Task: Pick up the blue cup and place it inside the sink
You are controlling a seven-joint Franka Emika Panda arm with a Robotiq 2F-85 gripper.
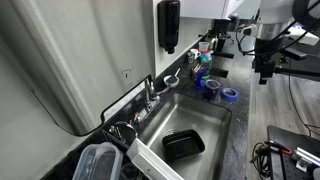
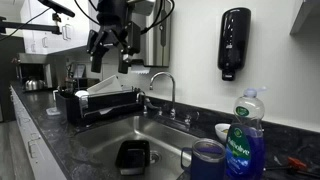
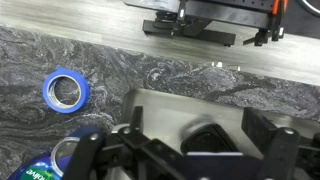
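Hovering high over sink (image 3: 185, 112) edge, fingers (image 3: 283, 150) apart.

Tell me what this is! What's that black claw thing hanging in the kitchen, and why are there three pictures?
That is a robot arm, steered by a person. Its claw is called the end effector. It hangs open in the air and holds nothing.

Two pictures come from cameras standing around the kitchen. The third comes from a camera on the robot's wrist, looking down past its fingers.

On the dark counter beside the sink stand the blue cup and a dish soap bottle. A blue tape roll lies flat there. A black tray sits inside the sink, and the faucet stands at its rim.

The robot's job is to put the cup in the sink. It has not picked it up yet.
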